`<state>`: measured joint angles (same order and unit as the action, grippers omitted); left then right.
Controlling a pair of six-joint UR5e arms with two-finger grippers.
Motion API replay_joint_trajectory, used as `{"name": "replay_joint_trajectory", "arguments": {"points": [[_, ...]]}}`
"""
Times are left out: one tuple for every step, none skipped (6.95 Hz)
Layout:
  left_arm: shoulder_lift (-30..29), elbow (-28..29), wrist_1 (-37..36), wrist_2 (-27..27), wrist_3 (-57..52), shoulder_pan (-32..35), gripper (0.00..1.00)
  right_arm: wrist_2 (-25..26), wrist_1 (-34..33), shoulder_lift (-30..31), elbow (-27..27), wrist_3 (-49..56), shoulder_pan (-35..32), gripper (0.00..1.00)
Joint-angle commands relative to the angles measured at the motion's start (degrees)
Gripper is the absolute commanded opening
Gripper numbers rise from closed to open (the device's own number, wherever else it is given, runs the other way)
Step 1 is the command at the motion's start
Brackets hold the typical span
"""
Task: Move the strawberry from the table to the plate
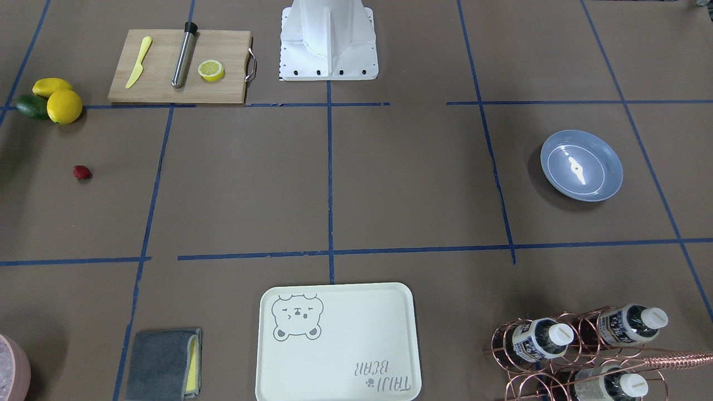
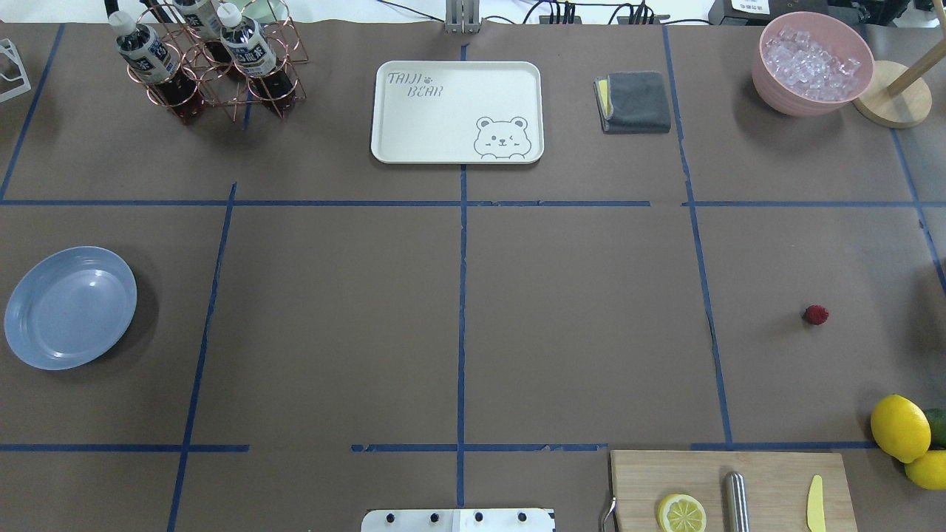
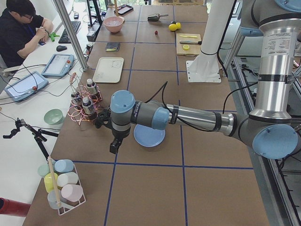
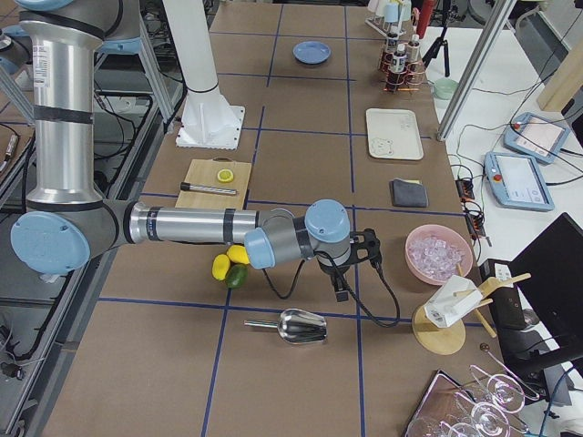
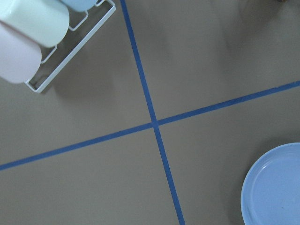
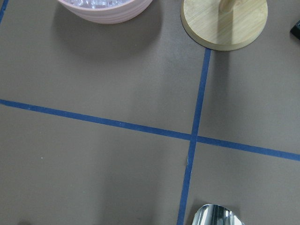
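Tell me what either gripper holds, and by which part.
The strawberry lies free on the table. Neither the left gripper nor the right gripper holds anything.

Cream rectangular plastic tray point(image 2: 451, 111) carries grey lettering "TAIJI BEAR" with a small paw mark in one corner, reading upside down in the front-facing view; white-capped dark bottles point(image 2: 145, 52) bear printed labels, too small to read.

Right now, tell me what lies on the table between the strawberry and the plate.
Nothing stands there. In the overhead view, the stretch from the strawberry to the plate is bare table, crossed only by three blue tape lines.
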<state>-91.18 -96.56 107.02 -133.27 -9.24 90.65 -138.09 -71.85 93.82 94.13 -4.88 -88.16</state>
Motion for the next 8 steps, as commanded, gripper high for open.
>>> {"name": "replay_joint_trajectory", "arguments": {"points": [[0.39, 5.48, 17.30, -3.28, 0.01, -0.12, 1.00, -1.66, 0.22, -0.04, 0.35, -0.39, 0.00, 1.00], [1.26, 6.46, 21.09, -6.88, 0.10, -0.73, 1.00, -1.74, 0.30, -0.04, 0.35, -0.39, 0.00, 1.00], [4.84, 6.56, 23.39, -7.35, 0.19, -4.74, 1.00, -1.75, 0.39, 0.05, 0.44, -0.13, 0.00, 1.00], [7.05, 6.56, 24.45, -7.09, 8.02, -8.35, 1.00, -1.75, 0.39, 0.31, 0.18, -0.13, 0.00, 1.00], [9.60, 6.73, 29.60, -6.31, 16.10, -11.69, 1.00, -1.75, 0.31, 0.57, 0.00, -0.13, 0.00, 1.00], [11.45, 7.95, 37.39, -0.73, 25.93, -16.34, 0.96, -1.75, 0.31, 0.84, 0.00, -0.13, 0.00, 1.00], [11.99, 11.88, 45.30, 3.33, 34.38, -19.00, 0.83, -1.75, 0.39, 1.01, 0.00, -0.04, 0.00, 1.00], [11.99, 13.57, 50.26, 3.72, 42.73, -22.33, 0.72, -1.75, 1.09, 1.19, -0.08, -0.13, 0.00, 1.00]]}}
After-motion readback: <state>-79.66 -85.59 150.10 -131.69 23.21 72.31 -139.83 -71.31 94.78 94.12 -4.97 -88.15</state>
